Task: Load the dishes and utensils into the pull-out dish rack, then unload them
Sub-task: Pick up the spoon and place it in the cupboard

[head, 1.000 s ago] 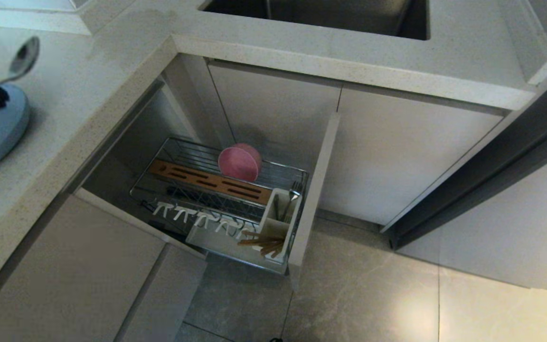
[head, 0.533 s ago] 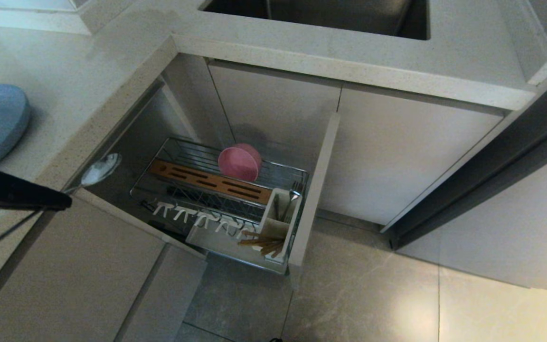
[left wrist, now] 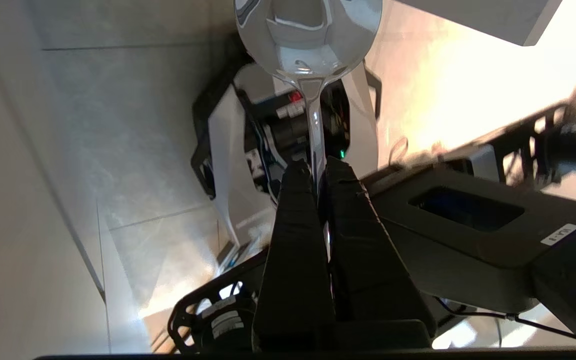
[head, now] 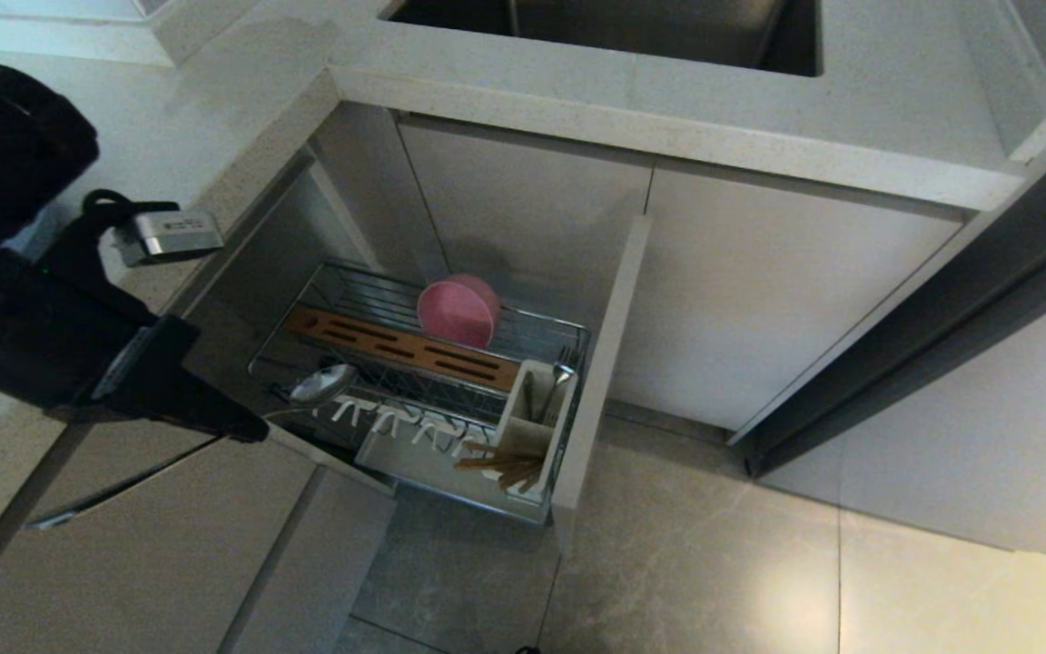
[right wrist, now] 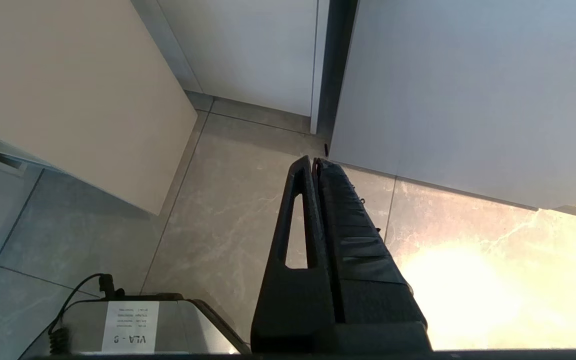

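Left arm reaches in from the left, its left gripper (head: 255, 429) hanging just off the near-left corner of the pull-out dish rack (head: 369, 295), fingers (left wrist: 295, 210) pinched tight on a metal spoon (head: 323, 385). Right gripper (right wrist: 316, 162) is well away from the rack, fingers pressed together, holding nothing.

Dim, shadowed cabinet interior around the pull-out dish rack (head: 423, 381), bright glare washing out the floor tiles (head: 795, 590) to its right, and the left arm (head: 42, 300) motion-blurred beside it.
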### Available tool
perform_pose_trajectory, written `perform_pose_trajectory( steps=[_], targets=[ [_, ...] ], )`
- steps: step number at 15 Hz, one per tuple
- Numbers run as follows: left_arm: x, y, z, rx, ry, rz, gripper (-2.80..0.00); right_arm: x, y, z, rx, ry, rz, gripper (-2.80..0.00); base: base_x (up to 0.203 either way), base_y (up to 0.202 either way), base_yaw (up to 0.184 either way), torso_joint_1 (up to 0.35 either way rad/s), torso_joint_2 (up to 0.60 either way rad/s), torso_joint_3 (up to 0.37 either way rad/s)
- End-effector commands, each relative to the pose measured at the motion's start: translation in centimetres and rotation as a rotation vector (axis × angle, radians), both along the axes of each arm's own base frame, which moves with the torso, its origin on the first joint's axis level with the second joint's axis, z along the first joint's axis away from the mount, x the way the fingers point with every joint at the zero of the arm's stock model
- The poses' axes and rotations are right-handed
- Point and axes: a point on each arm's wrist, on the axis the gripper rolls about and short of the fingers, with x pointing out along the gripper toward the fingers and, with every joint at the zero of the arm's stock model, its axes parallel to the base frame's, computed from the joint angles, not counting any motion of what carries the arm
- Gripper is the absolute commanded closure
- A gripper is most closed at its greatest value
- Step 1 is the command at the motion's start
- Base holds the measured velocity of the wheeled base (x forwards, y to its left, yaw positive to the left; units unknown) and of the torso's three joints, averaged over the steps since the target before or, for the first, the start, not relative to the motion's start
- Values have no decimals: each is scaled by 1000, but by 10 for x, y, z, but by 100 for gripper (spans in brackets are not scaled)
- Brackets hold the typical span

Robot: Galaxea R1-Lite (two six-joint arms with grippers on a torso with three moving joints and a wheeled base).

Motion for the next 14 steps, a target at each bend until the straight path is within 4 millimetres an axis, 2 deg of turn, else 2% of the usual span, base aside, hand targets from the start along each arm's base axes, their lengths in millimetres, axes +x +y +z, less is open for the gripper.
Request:
perform_pose_trajectory(
  steps=[1,7,11,14],
  targets=[
    [29,-19,-18,20,80,-51,0,0,0,0,0,-1,0,0,0,0,0,0,0,0],
    [77,-48,-40,38,126,-104,0,0,0,0,1,-1,0,0,0,0,0,0,0,0],
    [93,-68,-63,70,172,-180,0,0,0,0,-1,-1,0,0,0,0,0,0,0,0],
    [100,-81,-71,69,158,-209,0,0,0,0,1,-1,0,0,0,0,0,0,0,0]
  ],
)
